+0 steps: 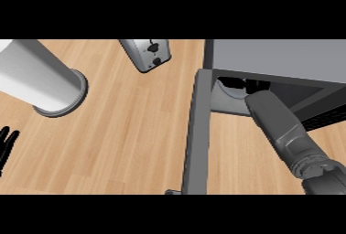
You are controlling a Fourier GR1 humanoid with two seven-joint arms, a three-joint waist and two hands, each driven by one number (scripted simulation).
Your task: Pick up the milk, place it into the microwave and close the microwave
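Right robot hand is deep inside the microwave, grip unclear, probably placing milk; next, pull out and swing the door shut.

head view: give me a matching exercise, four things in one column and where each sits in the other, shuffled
Things:
1. microwave door
2. right hand
3. left hand
4. toaster

Places:
A. at the view's left edge, fingers up, resting
B. swung open, edge-on down the middle of the view
C. inside the microwave opening
D. on the wooden counter near the top, left of the microwave

Pairs: 1-B, 2-C, 3-A, 4-D
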